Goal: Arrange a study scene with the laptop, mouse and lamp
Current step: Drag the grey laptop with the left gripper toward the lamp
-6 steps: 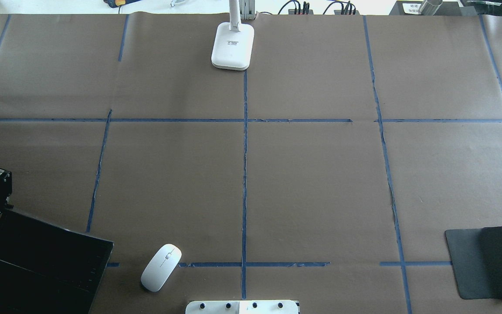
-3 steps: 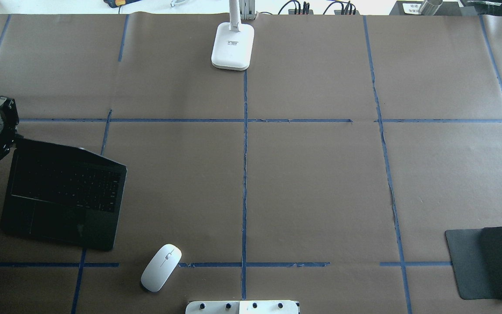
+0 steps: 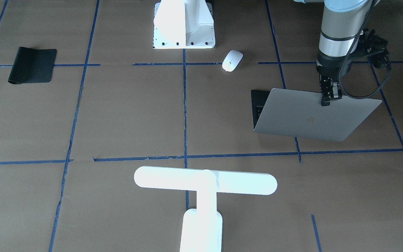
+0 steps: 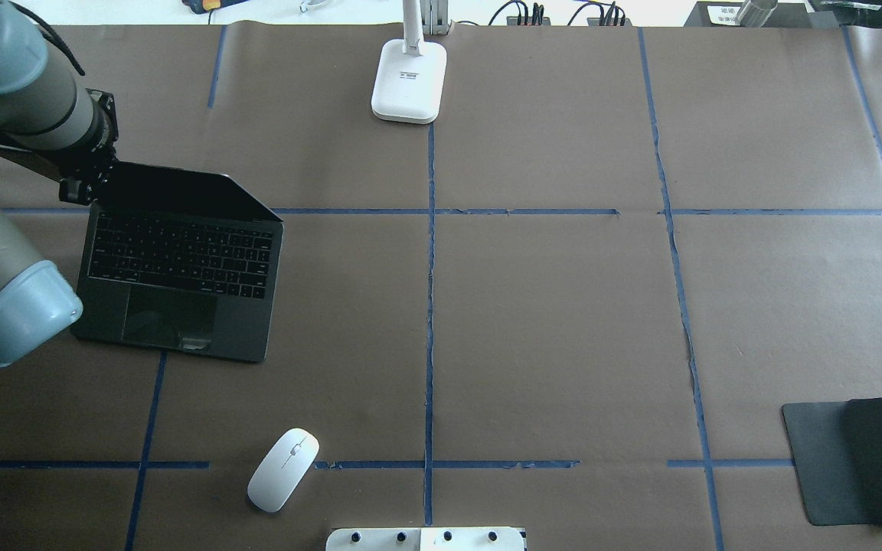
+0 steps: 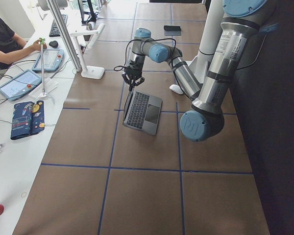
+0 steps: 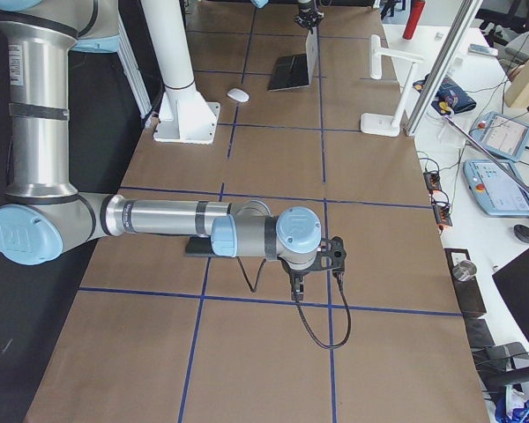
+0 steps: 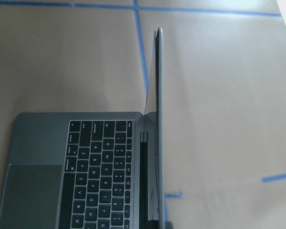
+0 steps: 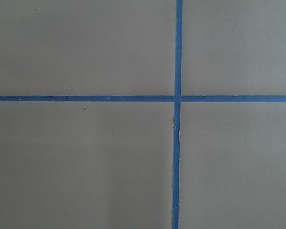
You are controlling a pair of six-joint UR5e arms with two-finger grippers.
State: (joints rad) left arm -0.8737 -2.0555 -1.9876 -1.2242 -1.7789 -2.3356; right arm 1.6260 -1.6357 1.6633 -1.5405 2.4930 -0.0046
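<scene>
One relation matters here imo: the laptop [image 4: 181, 268] sits open in the robot's-left half of the table [image 4: 563, 306], about midway between the near and far edges. The middle of the table, where I'd guess it belongs, lies off to its right. Its long axis runs roughly along the table's length but slightly skewed, with the hinge toward the far edge and the keyboard facing the robot. I can't tell if the base is resting on the paper or just off it.

The left gripper [image 3: 328, 99] is clamped onto the top edge of the raised lid, fingers closed on the thin metal, so that arm is obviously the nearer one.

The mouse [image 4: 283, 469] is near the near edge, well apart from the laptop. The lamp [image 4: 408, 80] stands at the middle of the far edge, and a black mouse pad [image 4: 847, 461] lies by the near right corner.

The right gripper [image 6: 313, 269] hangs over bare paper toward the right end, and I can't tell whether it's open or closed.
</scene>
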